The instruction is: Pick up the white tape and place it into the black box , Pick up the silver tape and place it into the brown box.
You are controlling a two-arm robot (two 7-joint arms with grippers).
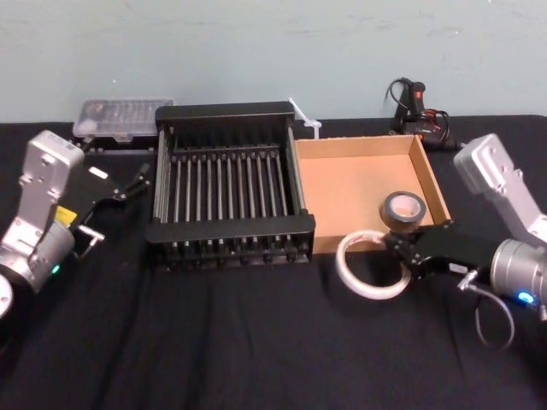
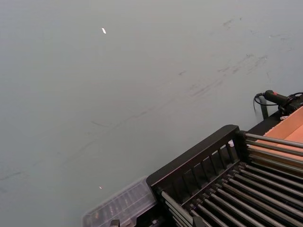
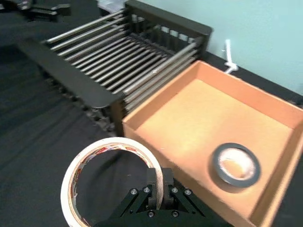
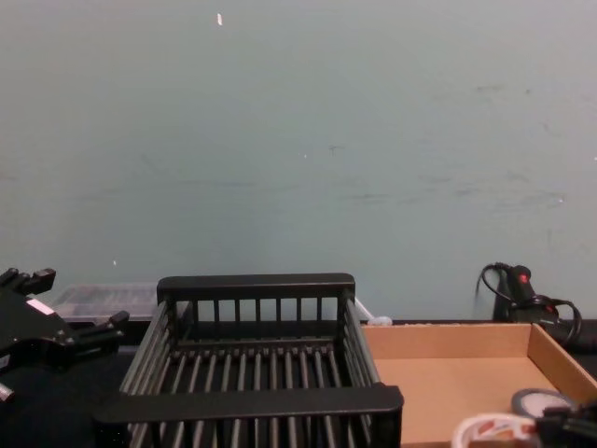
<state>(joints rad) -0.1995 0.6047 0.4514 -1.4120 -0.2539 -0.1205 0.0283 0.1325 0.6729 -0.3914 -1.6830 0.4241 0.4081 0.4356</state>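
Observation:
My right gripper is shut on the rim of the white tape, a thin ring with red printing inside. It holds the ring upright-tilted just in front of the brown box; whether the ring touches the table I cannot tell. In the right wrist view the fingers clamp the white tape. The silver tape lies flat in the brown box near its front right corner. The black box stands to the left of the brown box. My left gripper hangs open left of the black box.
A clear plastic case sits behind the black box at the back left. A black tool with cables lies behind the brown box. A wall closes off the table's far edge. Black cloth spreads in front of both boxes.

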